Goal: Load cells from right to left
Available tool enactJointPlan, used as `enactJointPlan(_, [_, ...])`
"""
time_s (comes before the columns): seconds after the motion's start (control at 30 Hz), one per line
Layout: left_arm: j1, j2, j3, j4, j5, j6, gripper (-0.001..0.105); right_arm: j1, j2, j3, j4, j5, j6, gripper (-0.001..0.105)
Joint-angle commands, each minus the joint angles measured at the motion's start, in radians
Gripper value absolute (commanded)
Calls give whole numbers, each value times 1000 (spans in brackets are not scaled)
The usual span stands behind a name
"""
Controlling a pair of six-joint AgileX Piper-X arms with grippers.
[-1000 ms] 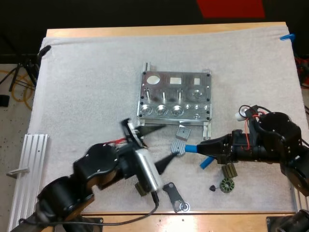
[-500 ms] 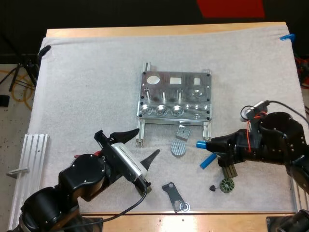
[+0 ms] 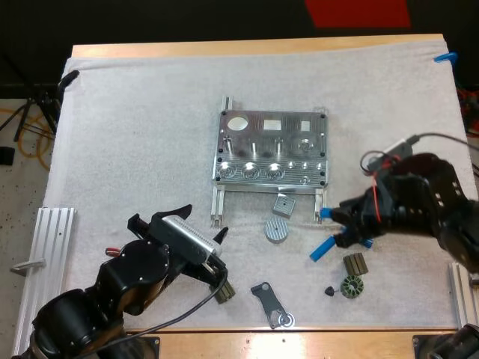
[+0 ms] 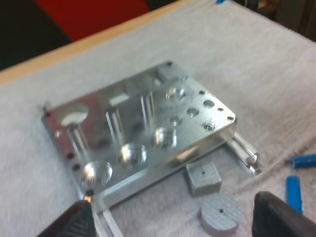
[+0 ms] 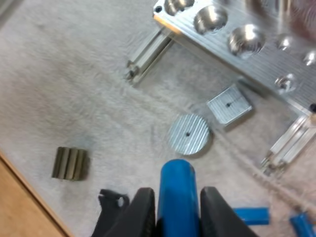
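Nearest, the left gripper (image 3: 200, 223) hangs open over bare mat (image 3: 135, 112). The right gripper (image 5: 177, 207) clamps 1 blue cell (image 5: 177, 180) beside the near right corner of the fixture (image 3: 271, 149). Held askew, the cell could catch a hole's rim and jam there

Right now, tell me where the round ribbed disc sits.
In the high view the round ribbed disc lies on the mat just near side of the metal fixture, beside the small square block, left of the loose blue cylinder.
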State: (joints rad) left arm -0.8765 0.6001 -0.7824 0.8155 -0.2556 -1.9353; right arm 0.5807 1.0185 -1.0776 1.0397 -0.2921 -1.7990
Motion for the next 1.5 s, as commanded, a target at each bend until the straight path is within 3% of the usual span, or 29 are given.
enactJointPlan(0.0, [-5,8,-6,8,-35,-25,65,1,19,-37,6,5,-36,9])
enactJointPlan(0.2, [-5,58,-6,10,-48,-81,65,1,140,-148,43,76,-116,9])
enactJointPlan(0.4, [-5,94,-6,10,-24,-85,65,1,279,-277,119,169,-229,9])
enactJointPlan(0.73, [-5,96,-6,10,-14,-85,65,1,502,-417,160,232,-282,9])
enactJointPlan(1.47, [-5,96,-6,10,6,-83,65,1,744,-442,86,459,-482,9])
